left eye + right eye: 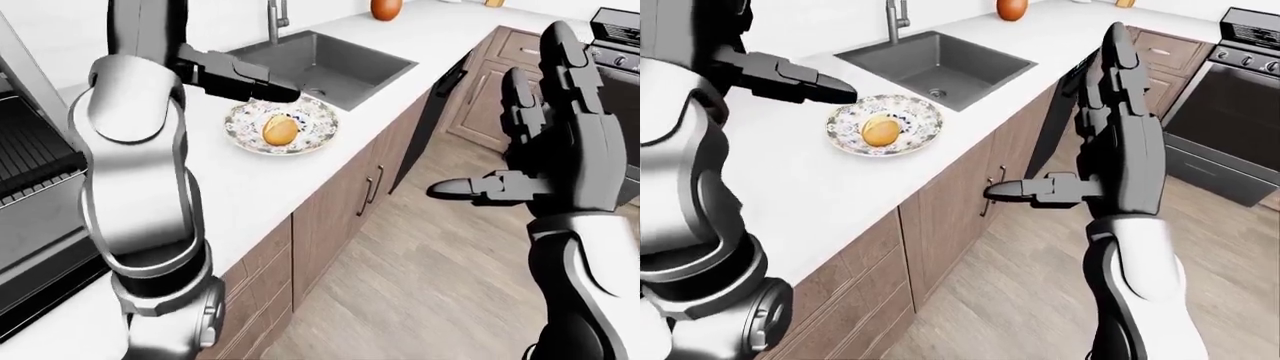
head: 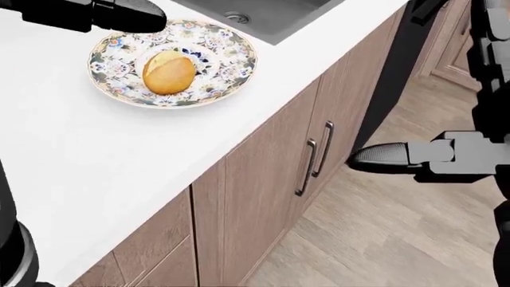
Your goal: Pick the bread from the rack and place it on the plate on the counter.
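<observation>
A golden round bread roll (image 2: 168,72) lies in the middle of a floral plate (image 2: 231,60) on the white counter (image 2: 95,167), near the sink. My left hand (image 1: 815,86) hovers just above the plate's upper-left rim, open, its black fingers stretched out and holding nothing. Off the counter, my right hand (image 1: 1110,120) is raised over the floor on the right, open, fingers pointing up and thumb (image 2: 382,157) sticking out to the left.
A dark sink (image 1: 320,64) with a faucet (image 1: 272,16) sits beyond the plate. An orange-brown object (image 1: 385,7) stands farther along the counter. Wooden cabinet doors with handles (image 2: 315,158) run below. A stove (image 1: 1230,82) is at right. A dark rack appliance (image 1: 30,172) is at far left.
</observation>
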Available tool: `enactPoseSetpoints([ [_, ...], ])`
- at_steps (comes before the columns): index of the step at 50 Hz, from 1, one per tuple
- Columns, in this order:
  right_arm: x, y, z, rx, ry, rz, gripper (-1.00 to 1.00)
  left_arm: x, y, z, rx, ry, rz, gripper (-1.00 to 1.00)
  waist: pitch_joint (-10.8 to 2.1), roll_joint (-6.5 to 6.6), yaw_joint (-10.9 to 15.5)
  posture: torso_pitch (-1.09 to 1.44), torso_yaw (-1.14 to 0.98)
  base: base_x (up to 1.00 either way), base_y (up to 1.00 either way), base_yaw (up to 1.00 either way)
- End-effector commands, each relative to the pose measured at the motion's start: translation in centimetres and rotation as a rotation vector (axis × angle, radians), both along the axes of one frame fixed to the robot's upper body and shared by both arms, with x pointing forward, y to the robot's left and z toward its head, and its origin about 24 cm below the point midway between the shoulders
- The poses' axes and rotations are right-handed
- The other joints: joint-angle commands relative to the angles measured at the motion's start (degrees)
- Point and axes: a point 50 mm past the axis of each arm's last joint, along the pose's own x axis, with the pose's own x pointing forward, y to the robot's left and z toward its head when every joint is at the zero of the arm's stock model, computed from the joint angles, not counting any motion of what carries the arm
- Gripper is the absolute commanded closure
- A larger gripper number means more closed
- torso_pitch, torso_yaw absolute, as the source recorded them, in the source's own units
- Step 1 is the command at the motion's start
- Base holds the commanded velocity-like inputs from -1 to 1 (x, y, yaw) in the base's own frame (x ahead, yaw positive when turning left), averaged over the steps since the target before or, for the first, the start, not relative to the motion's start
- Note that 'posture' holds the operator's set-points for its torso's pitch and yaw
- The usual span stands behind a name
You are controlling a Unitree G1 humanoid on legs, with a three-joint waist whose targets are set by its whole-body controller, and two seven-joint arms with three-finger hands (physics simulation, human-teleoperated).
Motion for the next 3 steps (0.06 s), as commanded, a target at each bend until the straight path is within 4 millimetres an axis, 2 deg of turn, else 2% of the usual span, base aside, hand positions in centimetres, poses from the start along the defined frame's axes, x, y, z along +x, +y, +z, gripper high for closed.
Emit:
enactPoseSetpoints([
  [1,-0.56,0.02,1.1,-0.014,-0.073,-0.008,-1.0,-1.0,0.03,1.29,0.007,-0.068,0.003,-1.0,-1.31,0.2,-0.05,0.01,-0.91,0.0,0.0,0.0],
  [3,-0.58,0.0,1.08,-0.013,-0.073,-0.008,-1.0,-1.28,0.14,1.29,0.007,-0.071,0.007,-1.0,-1.3,0.21,-0.05,0.01,-0.91,0.0,0.0,0.0],
])
